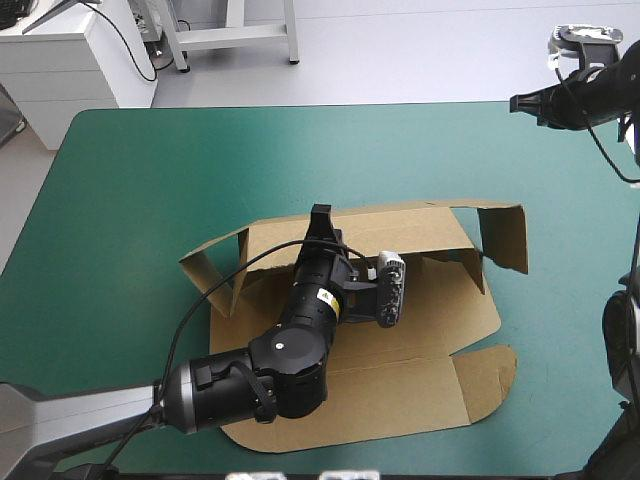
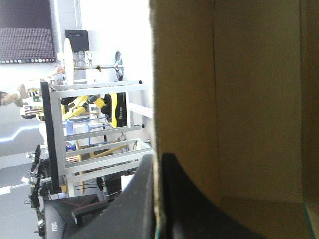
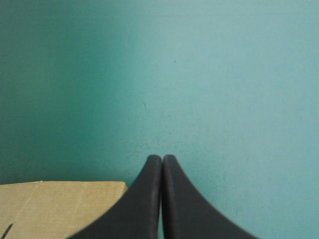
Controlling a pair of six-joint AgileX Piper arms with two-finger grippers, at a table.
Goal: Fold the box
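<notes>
The table (image 1: 120, 200), under its teal-green cover, carries the box (image 1: 440, 310) near its middle, a little toward the near edge. The box is part-formed. Its base lies flat, the long far wall (image 1: 400, 225) stands up, and a short flap is raised at each end — one on the left (image 1: 215, 265), one on the right (image 1: 503, 235). The lid (image 1: 400, 400) with its rounded tabs lies flat toward the near edge.

The left arm (image 1: 300, 340) stretches across the base so that the left gripper (image 1: 320, 213) reaches the top edge of the far wall. By the look of it, the grip is there to keep that wall upright while the end flaps are brought in or tucked. In the left wrist view the left gripper (image 2: 158, 158) has its black fingers all but closed, with the brown board of the box (image 2: 249, 99) pinched edge-on between them.

The right gripper (image 1: 520, 103) hangs well apart from the box, over the table's far right corner — probably kept clear until a second grip is needed. In its own view the right gripper (image 3: 162, 159) has its fingers pressed together into one point, holding nothing. It is over bare cover (image 3: 224, 74), with one corner of the box (image 3: 60, 199) in sight beside it.
</notes>
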